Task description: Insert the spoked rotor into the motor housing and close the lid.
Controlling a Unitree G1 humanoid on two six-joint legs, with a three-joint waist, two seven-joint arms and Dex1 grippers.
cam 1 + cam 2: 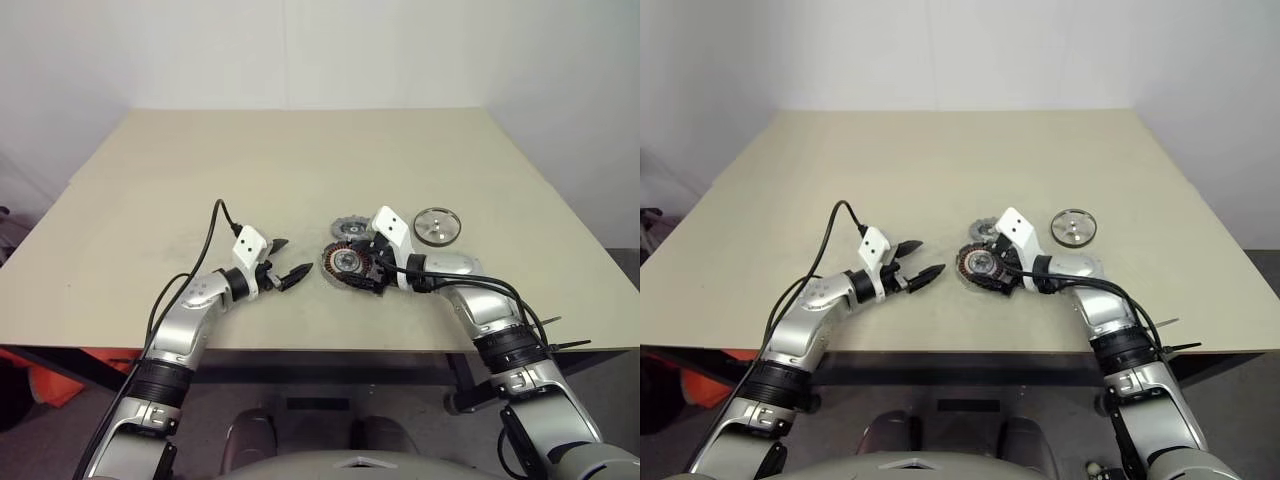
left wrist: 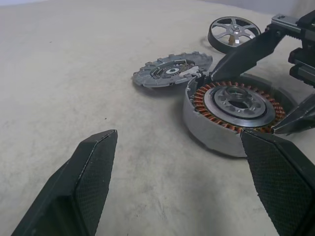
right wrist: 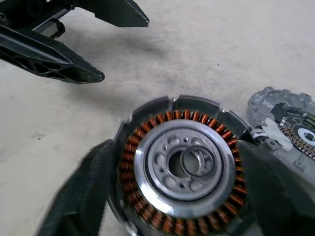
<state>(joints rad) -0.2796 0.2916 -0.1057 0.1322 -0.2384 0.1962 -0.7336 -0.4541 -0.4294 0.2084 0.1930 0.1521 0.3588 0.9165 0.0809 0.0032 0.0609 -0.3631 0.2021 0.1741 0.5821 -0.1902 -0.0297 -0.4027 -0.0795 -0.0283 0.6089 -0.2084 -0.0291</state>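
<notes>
Motor housing (image 1: 348, 266): round shell with a ring of copper windings and a silver centre bearing, lying flat on the beige tabletop (image 1: 300, 170) near its front edge. No cover on it; windings exposed.

Right pincer (image 1: 352, 268): at the housing, one black finger on either side of it, spread wide. Whether the fingers press the wall cannot be told.

Left pincer (image 1: 287, 262): near the housing on its left, apart from it, released, fingers spread and holding nothing, tips pointing toward the housing.

Toothed grey disc (image 1: 350, 229): flat on the tabletop just behind the housing, its edge close to the housing's rim; dark inner parts showing.

Spoked wheel (image 1: 437, 226): silver-grey, dark rim, on the tabletop behind and to the right of the housing, well apart from it.
</notes>
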